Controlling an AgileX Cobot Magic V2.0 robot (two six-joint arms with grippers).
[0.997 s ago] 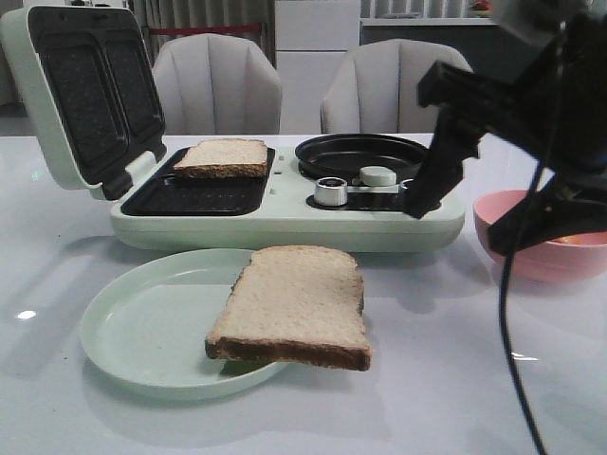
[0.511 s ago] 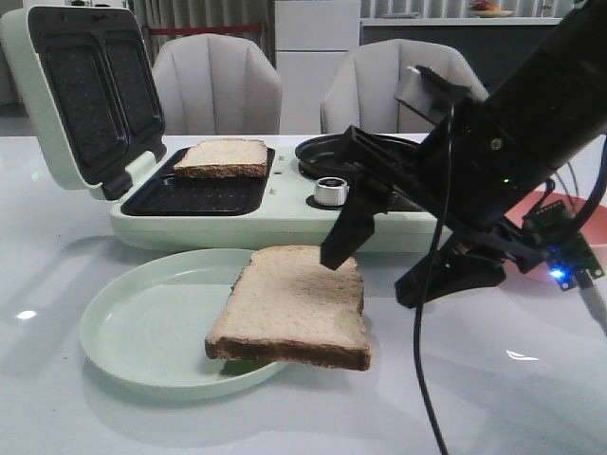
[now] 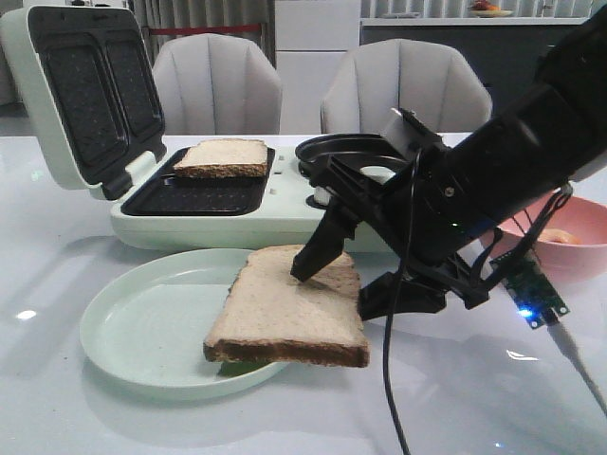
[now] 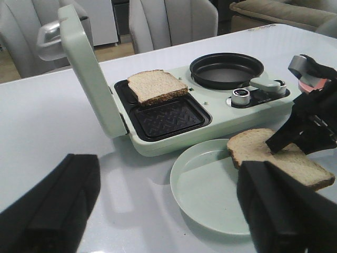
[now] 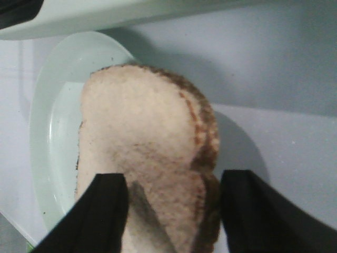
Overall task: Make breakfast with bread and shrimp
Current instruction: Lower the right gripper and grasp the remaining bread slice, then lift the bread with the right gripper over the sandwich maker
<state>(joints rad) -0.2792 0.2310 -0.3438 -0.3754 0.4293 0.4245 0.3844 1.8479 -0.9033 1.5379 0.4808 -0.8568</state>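
One bread slice (image 3: 285,308) lies half on the pale green plate (image 3: 142,322), its right end overhanging the rim. My right gripper (image 3: 334,292) is open and low over that end. In the right wrist view the slice (image 5: 142,137) fills the gap of the right gripper (image 5: 174,182), one finger over its top and the other just past the crust. A second bread slice (image 3: 223,156) rests in the open sandwich maker (image 3: 285,223). Pale orange shrimp (image 3: 555,237) show inside the pink bowl (image 3: 574,261). My left gripper (image 4: 166,174) hangs open over bare table beside the plate (image 4: 210,184).
The sandwich maker's lid (image 3: 76,95) stands raised at the left. Its round black pan (image 3: 346,152) and knobs sit behind my right arm. Two grey chairs (image 3: 216,85) stand past the table's far edge. A cable hangs from the right arm toward the front.
My right arm has swung left and down from the pink bowl to the bread slice on the plate, its open fingers now around the slice's right end. The bowl shows again.
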